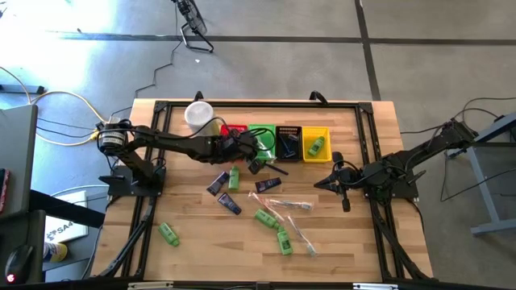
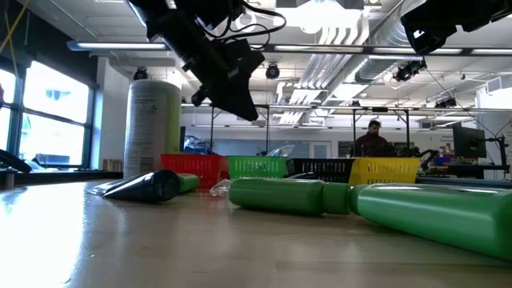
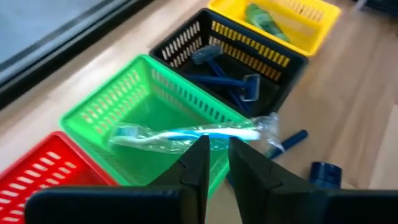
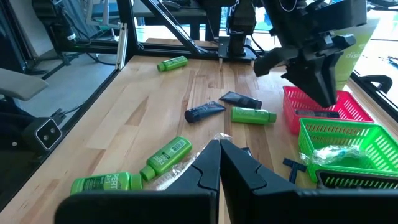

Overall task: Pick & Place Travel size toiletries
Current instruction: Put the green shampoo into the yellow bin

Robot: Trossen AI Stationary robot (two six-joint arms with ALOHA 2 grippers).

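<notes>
The left hand (image 3: 214, 163), fingers nearly together and empty, is held over the green basket (image 3: 112, 106). The wrapped toothbrush (image 3: 186, 134) lies across the basket's rim at its front right corner and could be tipped onto the bench (image 1: 201, 242). The right hand (image 4: 219, 163) is closed.

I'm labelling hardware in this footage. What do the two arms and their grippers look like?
Both arms are dark, nearly black, built of slim jointed links on black bases. The left arm has a silvery joint near its base with yellow and white cables running off the table. The left gripper and right gripper each have two flat, dark, blunt-tipped fingers. Black cables trail from the right arm.
</notes>
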